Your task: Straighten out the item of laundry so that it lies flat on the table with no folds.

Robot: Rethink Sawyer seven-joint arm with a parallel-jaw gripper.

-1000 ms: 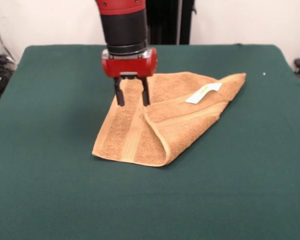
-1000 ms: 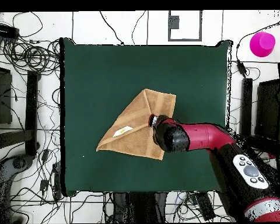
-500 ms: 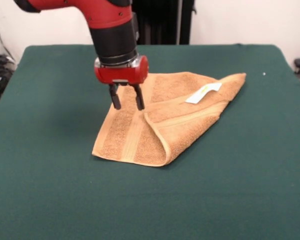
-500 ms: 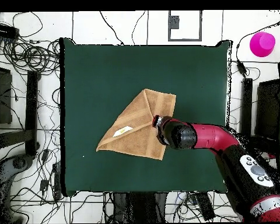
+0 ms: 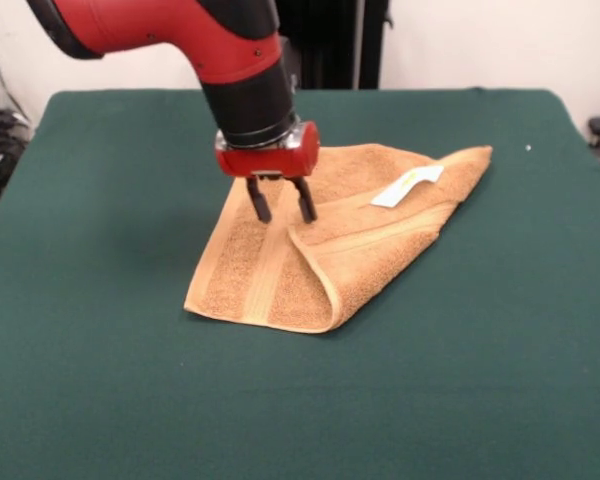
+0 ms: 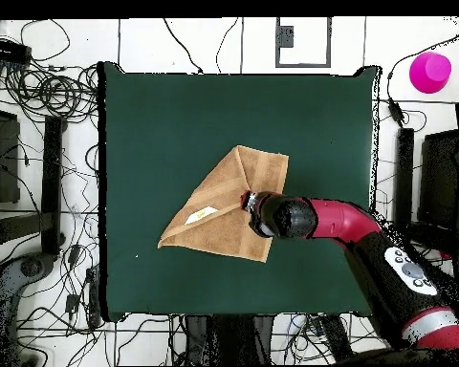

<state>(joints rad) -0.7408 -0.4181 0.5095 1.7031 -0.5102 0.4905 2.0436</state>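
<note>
The golden-tan towel (image 5: 330, 240) lies on the dark green table (image 5: 100, 380), folded over on itself. A flap covers its right part, with the fold's corner toward the camera. Its white label (image 5: 407, 186) faces up near the far right corner. A flat woven band runs down the left part. My gripper (image 5: 281, 207) is open and empty, with its fingertips just above the towel, over the inner edge of the flap near the band. In the overhead view the towel (image 6: 224, 210) is a triangle-like shape, and the gripper (image 6: 250, 202) is over its right part.
A bright pink cup (image 6: 430, 72) stands off the table at the top right in the overhead view. Cables and stands lie on the floor around the table.
The gripper swung left about half a second ago, then moved right and a little lower, and now tilts. It stays open. The towel has not moved.
</note>
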